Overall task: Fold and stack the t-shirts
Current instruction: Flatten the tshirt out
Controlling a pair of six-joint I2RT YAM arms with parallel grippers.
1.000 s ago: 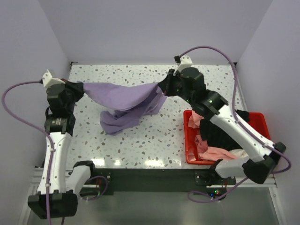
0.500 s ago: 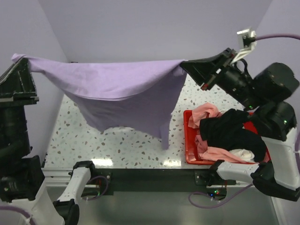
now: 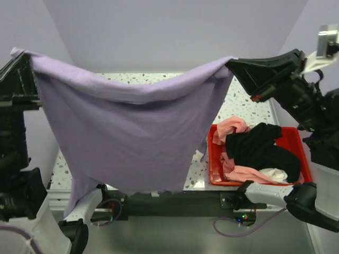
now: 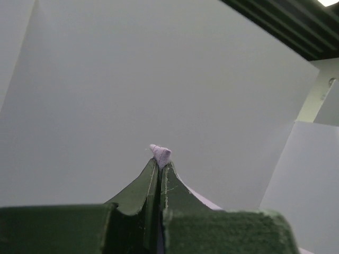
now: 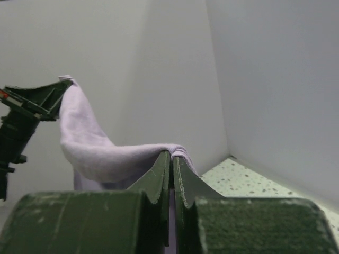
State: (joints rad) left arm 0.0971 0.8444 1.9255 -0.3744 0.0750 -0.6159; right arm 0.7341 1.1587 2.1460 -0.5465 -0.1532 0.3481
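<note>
The large lavender-purple t-shirt (image 3: 127, 137) hangs spread like a curtain high above the table, stretched between both grippers. My left gripper (image 3: 22, 54) is shut on its left top corner; a tuft of lavender cloth (image 4: 160, 154) pokes from my left gripper (image 4: 159, 163) in the left wrist view. My right gripper (image 3: 230, 64) is shut on the right top corner; in the right wrist view the cloth (image 5: 106, 159) drapes from my right gripper (image 5: 171, 154) towards the left gripper (image 5: 37, 103). Salmon-pink (image 3: 231, 128), black (image 3: 262, 145) and white (image 3: 275, 173) shirts lie in the red bin (image 3: 294, 136).
The red plastic bin stands at the table's right front. The speckled table (image 3: 241, 106) shows behind and right of the hanging shirt, which hides most of it. Pale walls close in on three sides.
Both arms have lifted the lavender shirt from a heap on the table to high in the air and pulled apart. The shirt now hangs opened out, nearer the camera than half a second ago.
</note>
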